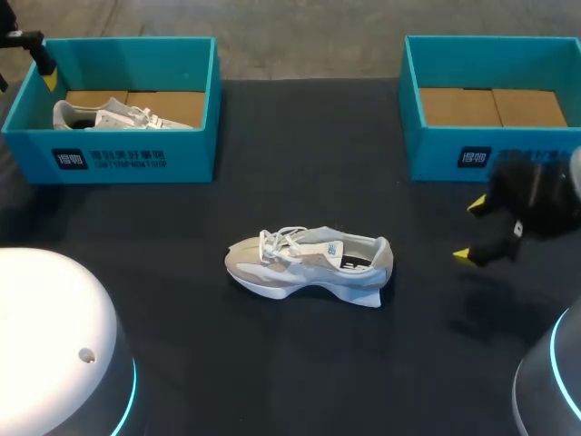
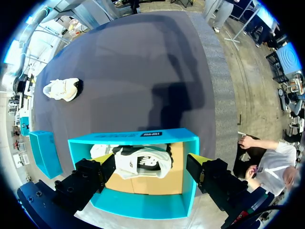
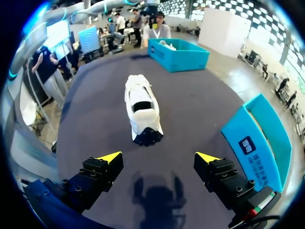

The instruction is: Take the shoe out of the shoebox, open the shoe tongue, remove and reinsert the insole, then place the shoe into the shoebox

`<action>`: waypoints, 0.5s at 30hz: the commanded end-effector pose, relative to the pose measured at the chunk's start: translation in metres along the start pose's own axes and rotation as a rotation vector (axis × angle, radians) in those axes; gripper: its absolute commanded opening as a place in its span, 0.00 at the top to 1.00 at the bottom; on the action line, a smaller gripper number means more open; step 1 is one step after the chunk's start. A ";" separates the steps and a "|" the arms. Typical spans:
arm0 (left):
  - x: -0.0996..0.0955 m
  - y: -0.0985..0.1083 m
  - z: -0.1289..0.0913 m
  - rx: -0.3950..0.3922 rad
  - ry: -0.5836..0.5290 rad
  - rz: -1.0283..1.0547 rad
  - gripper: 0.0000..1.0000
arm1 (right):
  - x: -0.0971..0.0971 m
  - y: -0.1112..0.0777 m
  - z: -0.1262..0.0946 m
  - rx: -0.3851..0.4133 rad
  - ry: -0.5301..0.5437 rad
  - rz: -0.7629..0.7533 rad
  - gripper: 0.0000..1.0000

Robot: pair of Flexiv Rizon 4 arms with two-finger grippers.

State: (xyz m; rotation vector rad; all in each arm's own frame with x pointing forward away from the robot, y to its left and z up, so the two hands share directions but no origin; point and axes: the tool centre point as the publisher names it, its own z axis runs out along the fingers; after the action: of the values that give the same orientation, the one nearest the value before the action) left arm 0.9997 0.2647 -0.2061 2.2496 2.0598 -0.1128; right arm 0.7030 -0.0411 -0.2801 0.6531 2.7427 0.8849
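**Shoe out on tabletop, both claws released**

The shoe (image 1: 309, 263) stands on its sole mid tabletop (image 1: 300, 145), well apart from both boxes, toe twd my left, heel twd my right arm. That fits the task: it's out of the box, w/ room on every side for work on tongue & insole. Right claw (image 3: 158, 156) hangs near the heel end, fingers spread wide, gripping nothing. The heel is straight ahead of it but apart, so it's prob lined up for an approach. Left claw (image 2: 152, 162) is also spread & empty, above the left shoebox (image 2: 138, 135), where a second shoe (image 1: 118, 115) lies on the cardboard floor. Right shoebox (image 1: 436, 150) shows only bare cardboard.

Hard to tell: whether the insole is in place, since the shoe's opening is just a dark gap; tongue pos. is unclear under the laces. In the head view the left claw is cut off at the edge, w/ one yellow tip showing. The box wall hides part of the second shoe
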 end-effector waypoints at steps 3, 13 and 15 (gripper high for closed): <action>0.000 -0.001 0.000 -0.003 0.001 0.001 0.00 | 0.011 -0.008 -0.003 -0.111 -0.049 -0.002 0.00; 0.000 -0.001 0.000 -0.003 0.001 0.001 0.00 | 0.011 -0.008 -0.003 -0.111 -0.049 -0.002 0.00; 0.000 -0.001 0.000 -0.003 0.001 0.001 0.00 | 0.012 -0.010 0.001 -0.112 -0.056 -0.009 0.00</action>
State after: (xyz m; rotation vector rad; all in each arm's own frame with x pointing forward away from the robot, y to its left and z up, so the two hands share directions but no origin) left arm 0.9997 0.2647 -0.2061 2.2496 2.0597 -0.1128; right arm 0.6915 -0.0439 -0.2842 0.6324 2.6320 0.9936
